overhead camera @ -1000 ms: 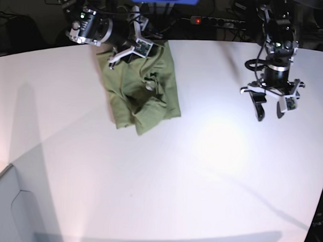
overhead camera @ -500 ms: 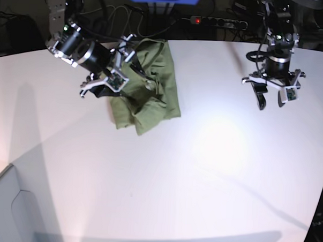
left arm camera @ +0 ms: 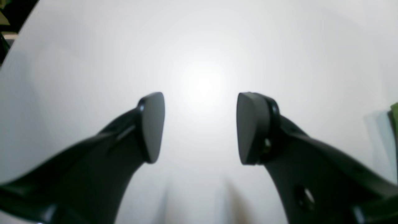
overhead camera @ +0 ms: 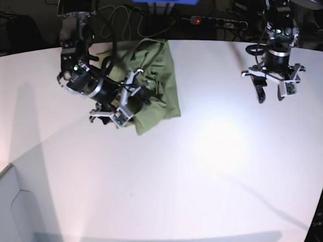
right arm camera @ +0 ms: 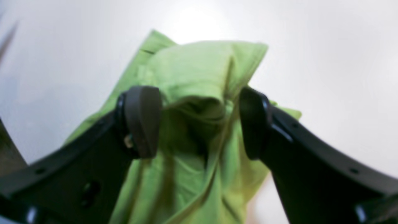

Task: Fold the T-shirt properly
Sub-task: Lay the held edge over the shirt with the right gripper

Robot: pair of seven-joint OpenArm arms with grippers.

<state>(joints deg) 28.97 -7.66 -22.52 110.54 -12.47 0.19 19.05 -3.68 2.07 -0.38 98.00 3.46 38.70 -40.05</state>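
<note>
1. T-shirt point(overhead camera: 155, 80) – olive-green, wrinkled and bunched – lies on the far left part of the white table point(overhead camera: 202, 171) in the base view, its far edge near the table's back rim.
2. Right gripper point(right arm camera: 200, 124) hangs well above the shirt's near left part; its dark pads point(right arm camera: 143, 121) stand apart with a raised hump of green cloth below them. The pads do not press the cloth.
3. Left gripper point(overhead camera: 271, 93) hangs above bare table at the far right, well apart from the shirt – its fingers point(left arm camera: 152, 127) about half open with nothing between them.
4. Behind the table a power strip point(overhead camera: 217, 20) with a red light lies among cables.
</note>
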